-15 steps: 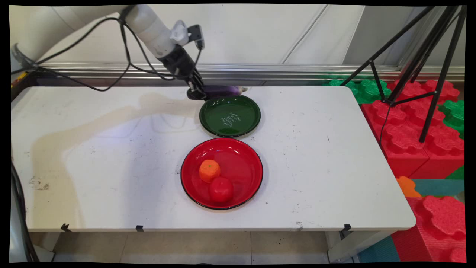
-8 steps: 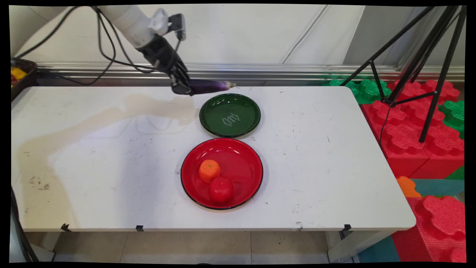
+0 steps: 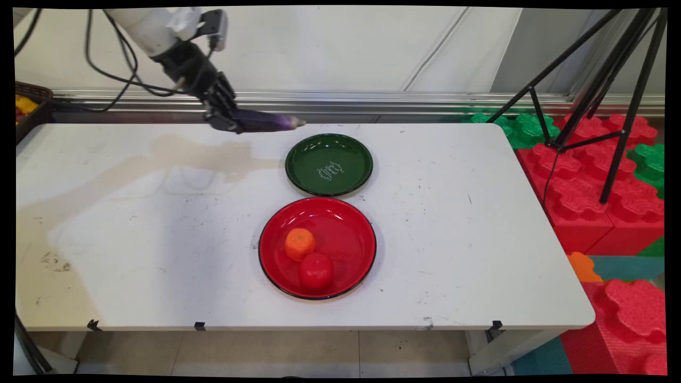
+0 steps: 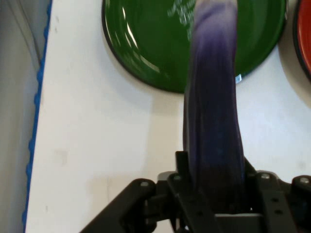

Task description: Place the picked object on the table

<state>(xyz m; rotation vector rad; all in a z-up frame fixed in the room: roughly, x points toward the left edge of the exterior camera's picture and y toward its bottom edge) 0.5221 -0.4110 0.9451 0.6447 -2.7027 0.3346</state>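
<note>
Gripper: black two-finger gripper closed on the thick end of a long glossy purple toy eggplant; in the hand view the eggplant runs straight out from between the gripper's clamped jaws.

Held item: eggplant roughly level, raised off the white table, pale tip toward the picture's right. It hangs over the tabletop, left of the dark green round plate, not touching it.

Hand view: the eggplant's far end overlaps the green plate in the picture; bare white tabletop lies below the gripper.

Green plate: bare except for a small white printed mark at its centre.

Red plate: glossy red round plate with a black rim, just nearer the camera than the green one, rims almost touching. A sliver of its rim shows at the hand view's right edge.

On red plate: small orange mandarin-like toy fruit and round red toy tomato, touching, the mandarin just behind and left of the tomato.

Surroundings: black tripod and red and green foam blocks to the right of the table.
</note>
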